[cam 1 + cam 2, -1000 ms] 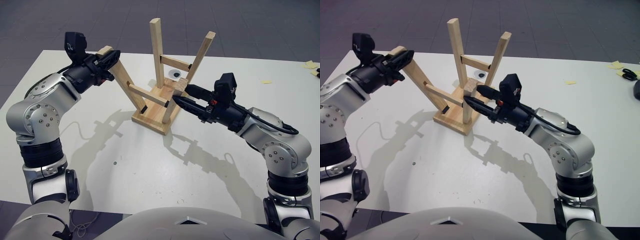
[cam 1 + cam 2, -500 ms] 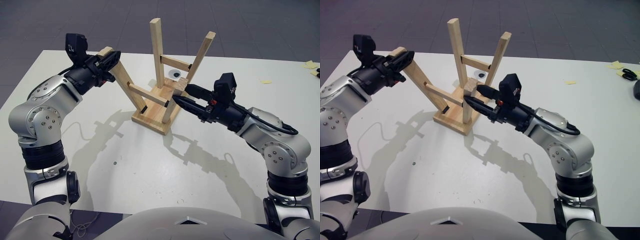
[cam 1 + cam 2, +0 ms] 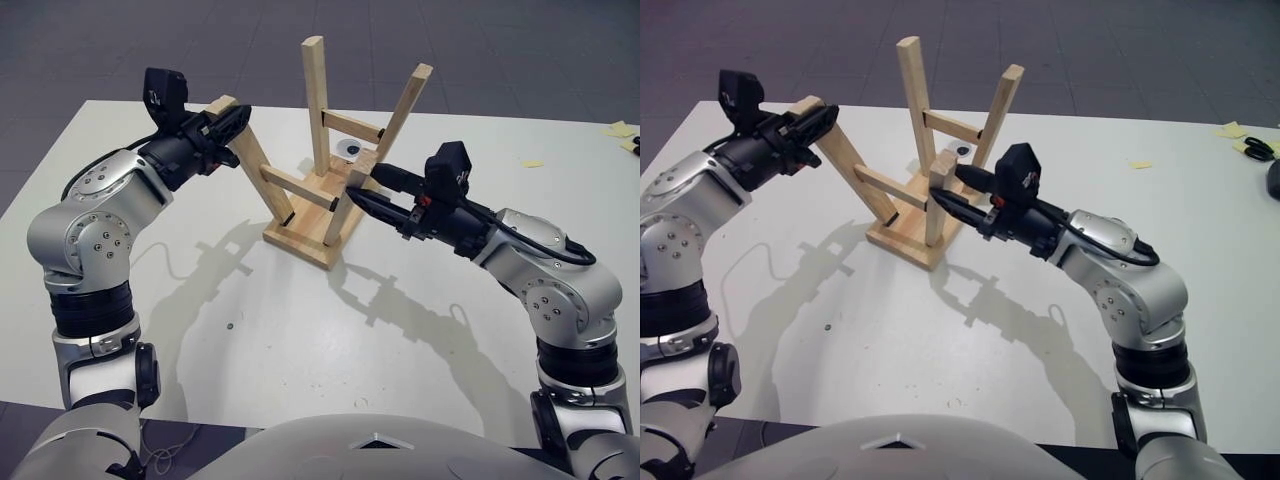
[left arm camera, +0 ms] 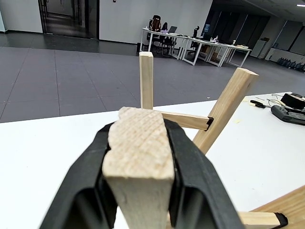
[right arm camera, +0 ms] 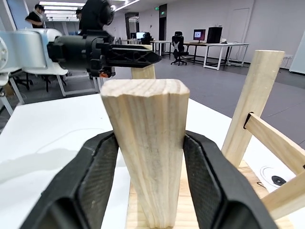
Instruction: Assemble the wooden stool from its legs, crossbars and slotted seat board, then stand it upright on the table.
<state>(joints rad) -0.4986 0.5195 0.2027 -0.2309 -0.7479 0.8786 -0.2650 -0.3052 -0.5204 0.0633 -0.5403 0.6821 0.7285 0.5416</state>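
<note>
While the upturned stool (image 3: 300, 238) sits upper centre on the worktop (image 3: 300, 340), the left pincer (image 3: 232, 118) clamps its leftmost leg (image 3: 262, 170). The right pincer (image 3: 365, 186) clamps the nearest leg (image 3: 338, 220).

left gripper (image 3: 232, 120): nudged its leg (image 3: 252, 152) inward | right gripper (image 3: 365, 183): perhaps higher

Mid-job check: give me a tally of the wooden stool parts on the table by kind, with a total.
legs: 4, one leg held by the left gripper, one by the right gripper
crossbars that I can make out: 2
seat board: 1
Total: 7 wooden parts
</note>
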